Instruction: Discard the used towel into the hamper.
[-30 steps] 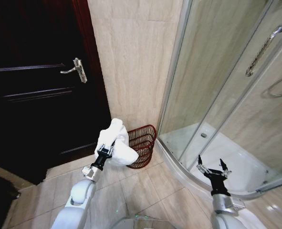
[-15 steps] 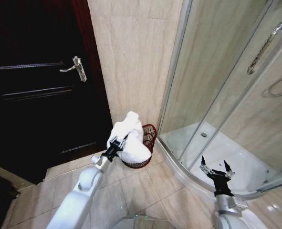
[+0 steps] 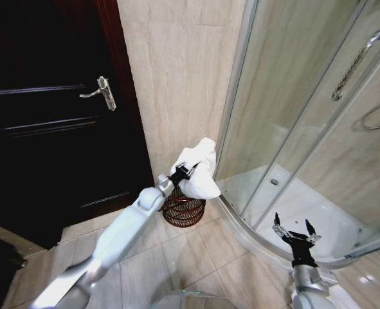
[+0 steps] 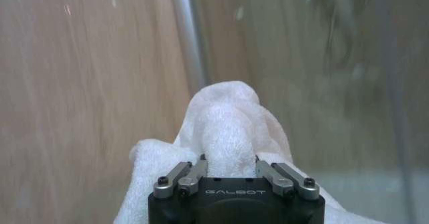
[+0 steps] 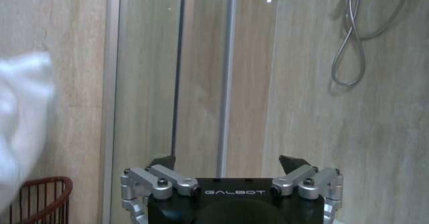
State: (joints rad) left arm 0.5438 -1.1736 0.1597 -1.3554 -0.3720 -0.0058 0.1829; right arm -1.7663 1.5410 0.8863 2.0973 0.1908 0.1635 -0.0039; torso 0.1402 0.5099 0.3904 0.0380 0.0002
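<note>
The left gripper [image 3: 184, 171], at the end of its outstretched arm, is clamping a bunched white towel [image 3: 201, 170] between its fingers [image 4: 190, 175], the cloth bulging past them and sagging on either side. Taking the hamper [image 3: 183, 208] as the reference, the towel is hanging above the basket and toward the side nearest the shower enclosure [image 3: 318, 129], with its lower folds apart from the red wire rim. The hamper itself is standing on the tiled floor [image 3: 177, 257] against the wall, between the dark door [image 3: 48, 122] and the curved shower frame. The right gripper [image 3: 295, 232] is idling with its fingers spread and nothing between them, well apart from the hamper, over the edge of the shower tray; from its wrist camera, the hamper's rim [image 5: 40, 199] and a fold of the towel [image 5: 23, 113] are visible. The step in hand appears to be positioning for release. To do it well, the bundle should be centred over the basket opening, probably brought a little away from the glass, and lowered near the rim before the fingers part, since a loose fold could otherwise drape over the rim or slide down outside.
</note>
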